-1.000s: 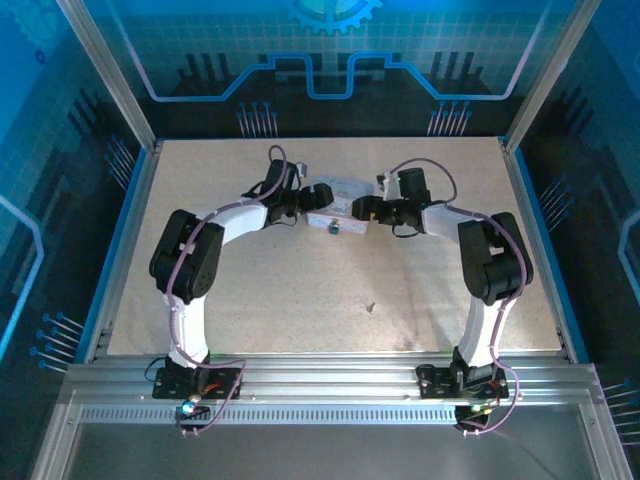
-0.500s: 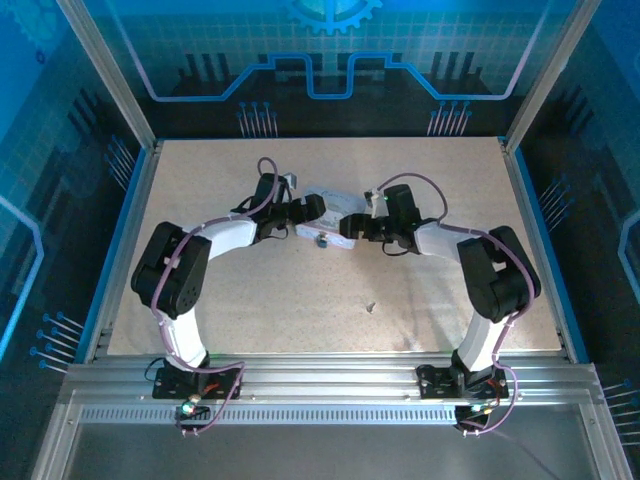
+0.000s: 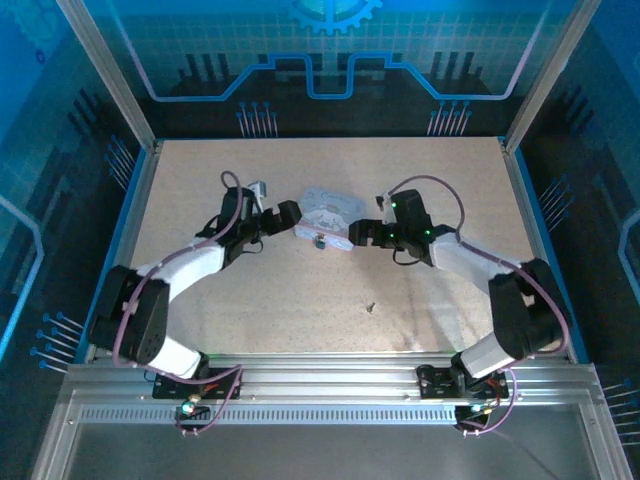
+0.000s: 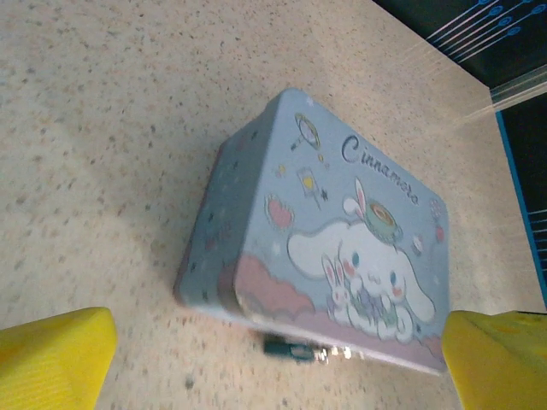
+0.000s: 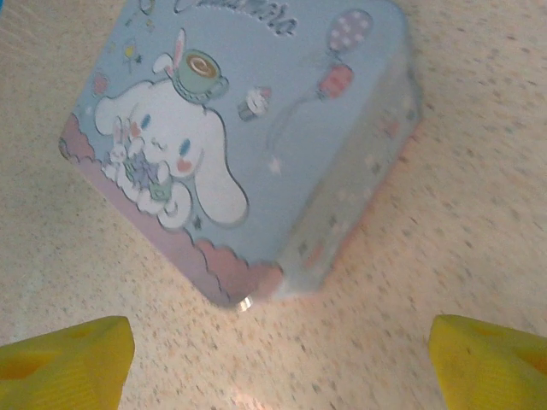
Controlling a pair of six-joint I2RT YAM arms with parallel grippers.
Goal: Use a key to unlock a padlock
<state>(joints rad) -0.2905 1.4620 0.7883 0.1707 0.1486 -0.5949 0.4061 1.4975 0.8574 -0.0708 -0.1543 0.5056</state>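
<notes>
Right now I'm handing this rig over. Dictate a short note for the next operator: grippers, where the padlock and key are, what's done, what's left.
Left gripper: open, empty, by the left end of the tin box.
Right gripper: open, empty, by the box's right end.
Padlock: against the box's near side.
Key: probably the small speck on the table, well nearer than the box and apart from both grippers; too small to confirm.
Done: nothing gripped, key not in the padlock.
Left: pick up the key, steady the padlock, insert, turn.
</notes>
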